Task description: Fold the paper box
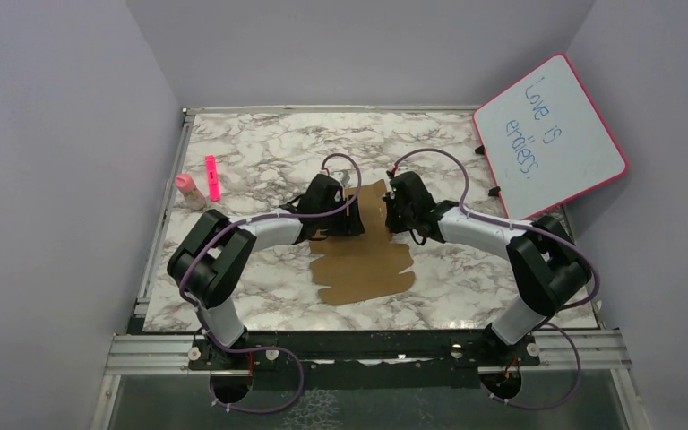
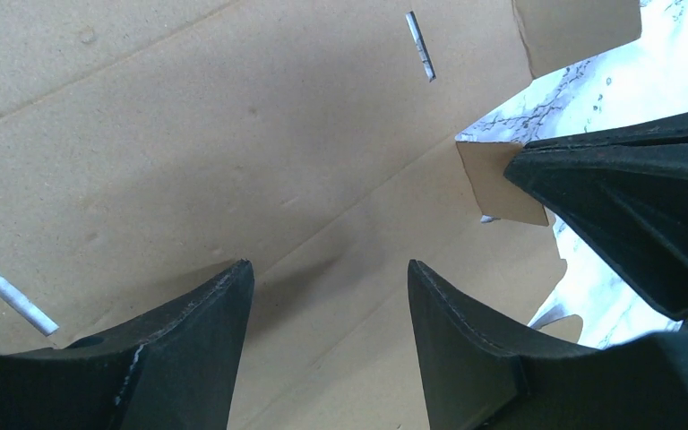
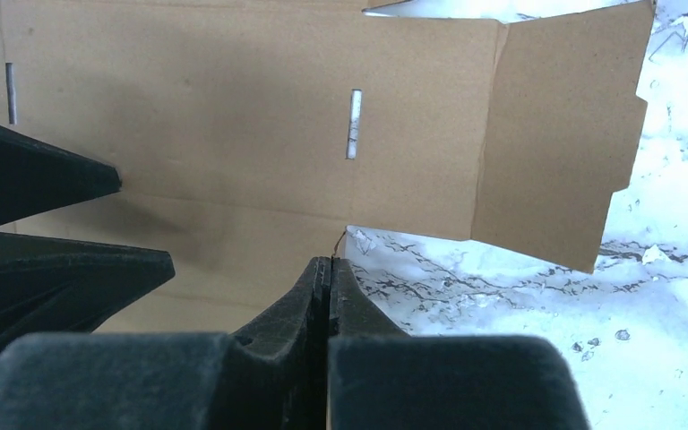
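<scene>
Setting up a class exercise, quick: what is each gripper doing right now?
left gripper: open, holding nothing, over the paper box.
right gripper: closed, apparently pinching a small tab at the paper box's edge.

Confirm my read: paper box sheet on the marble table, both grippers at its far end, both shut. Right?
One thing is off: the left gripper is open. The left wrist view shows its fingers spread apart over the paper box. The rest stands: the right gripper is shut, and both are at the sheet's far end on the marble table.
</scene>
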